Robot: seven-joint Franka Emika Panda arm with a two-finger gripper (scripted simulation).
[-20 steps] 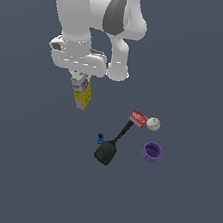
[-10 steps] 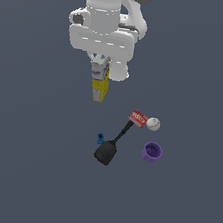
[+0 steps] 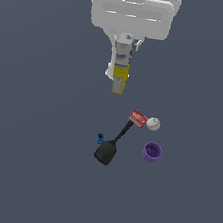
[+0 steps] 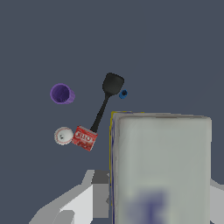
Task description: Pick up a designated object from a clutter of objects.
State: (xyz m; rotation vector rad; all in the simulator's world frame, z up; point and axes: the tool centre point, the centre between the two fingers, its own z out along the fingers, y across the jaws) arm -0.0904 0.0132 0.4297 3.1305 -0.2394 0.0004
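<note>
While end effector (image 3: 124, 47) grips boxy yellow-white carton (image 3: 120, 72), round purple cup (image 3: 152, 152) nr ball (image 3: 153, 124)

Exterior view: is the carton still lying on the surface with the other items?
No. The carton hangs upright in the end effector, apart from the spatula, ball and cup.

Simulated test scene, no real room: flat featureless grey-blue ground (image 3: 23, 171) fills frame, no walls or furniture. Few household items mid-frame: black spatula (image 3: 112, 146), purple cup (image 3: 152, 152), white ball (image 3: 153, 124).
</note>
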